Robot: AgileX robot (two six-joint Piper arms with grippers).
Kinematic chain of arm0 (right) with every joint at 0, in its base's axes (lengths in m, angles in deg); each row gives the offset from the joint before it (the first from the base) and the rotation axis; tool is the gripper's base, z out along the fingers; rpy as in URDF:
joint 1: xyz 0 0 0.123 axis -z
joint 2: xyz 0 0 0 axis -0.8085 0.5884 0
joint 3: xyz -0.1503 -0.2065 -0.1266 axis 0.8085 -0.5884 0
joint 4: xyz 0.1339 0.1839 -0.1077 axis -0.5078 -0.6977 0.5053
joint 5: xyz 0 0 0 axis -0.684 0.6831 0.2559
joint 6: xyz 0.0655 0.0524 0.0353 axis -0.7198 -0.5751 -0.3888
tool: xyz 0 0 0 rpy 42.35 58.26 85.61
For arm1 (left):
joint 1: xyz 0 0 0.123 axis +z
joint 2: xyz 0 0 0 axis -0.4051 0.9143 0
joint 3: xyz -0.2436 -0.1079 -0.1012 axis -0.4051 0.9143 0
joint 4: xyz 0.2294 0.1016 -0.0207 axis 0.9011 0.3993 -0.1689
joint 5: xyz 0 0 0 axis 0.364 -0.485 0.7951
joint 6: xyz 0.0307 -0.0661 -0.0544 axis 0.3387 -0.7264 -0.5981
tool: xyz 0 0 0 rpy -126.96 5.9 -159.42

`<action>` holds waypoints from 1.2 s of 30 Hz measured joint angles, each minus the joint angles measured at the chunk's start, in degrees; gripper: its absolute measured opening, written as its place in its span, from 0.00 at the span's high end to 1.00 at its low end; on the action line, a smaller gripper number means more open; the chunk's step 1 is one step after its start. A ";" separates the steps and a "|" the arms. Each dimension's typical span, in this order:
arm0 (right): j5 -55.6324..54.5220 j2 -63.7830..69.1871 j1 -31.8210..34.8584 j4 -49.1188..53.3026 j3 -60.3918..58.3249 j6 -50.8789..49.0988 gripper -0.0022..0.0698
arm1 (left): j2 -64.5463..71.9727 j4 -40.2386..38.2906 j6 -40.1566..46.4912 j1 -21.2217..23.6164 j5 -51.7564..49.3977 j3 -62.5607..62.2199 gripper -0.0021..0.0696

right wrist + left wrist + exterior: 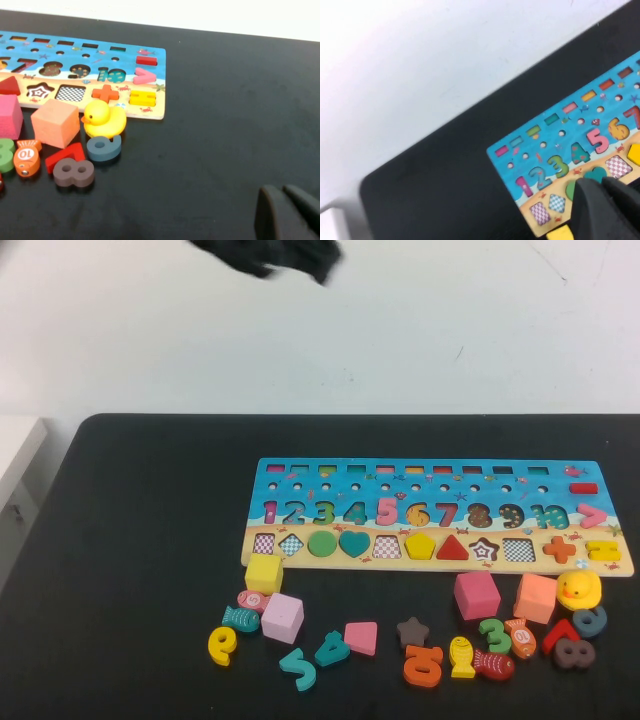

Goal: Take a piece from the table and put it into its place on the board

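Observation:
The blue and tan puzzle board [430, 472] lies on the black table, with checkered empty shape slots [387, 546] in its front row. Loose pieces lie in front of it: a yellow cube [264, 573], a pink cube [283, 617], a brown star [412, 631], a magenta cube [476, 595] and an orange cube [536, 597]. My left gripper [600, 182] is shut and empty, high above the board's left end [547, 132]; its arm shows as a dark blur [265, 255] at the top of the high view. My right gripper [282, 189] is shut and empty, low over bare table right of the board [125, 65].
A yellow duck [578, 589] and several number and fish pieces [495, 645] crowd the front right. More numbers [298, 665] lie front left. The table's left edge [60, 455] borders a white surface. Bare black table lies to the left and right of the board.

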 joint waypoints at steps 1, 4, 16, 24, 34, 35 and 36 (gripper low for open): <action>0.00 0.00 0.00 0.00 0.00 0.00 0.94 | -2.41 0.23 0.00 0.00 0.00 1.54 0.97; 0.00 0.00 0.00 0.00 0.00 0.00 0.94 | -9.35 0.88 0.00 0.00 0.00 4.81 0.97; 0.00 0.00 0.00 0.00 0.00 0.00 0.94 | -36.31 3.00 -0.09 0.00 0.00 21.58 0.97; 0.00 0.00 0.00 0.00 0.00 0.00 0.94 | -59.32 4.07 -2.71 0.00 2.79 41.92 0.97; 0.00 0.00 0.00 0.00 0.00 0.00 0.94 | -77.34 5.67 -9.59 0.00 21.19 70.78 0.97; 0.00 0.00 0.00 0.00 0.00 0.00 0.94 | -77.77 5.86 -9.98 0.00 25.05 73.16 0.97; 0.00 0.00 0.00 0.00 0.00 0.00 0.94 | -77.92 6.08 -10.28 0.00 28.86 76.01 0.97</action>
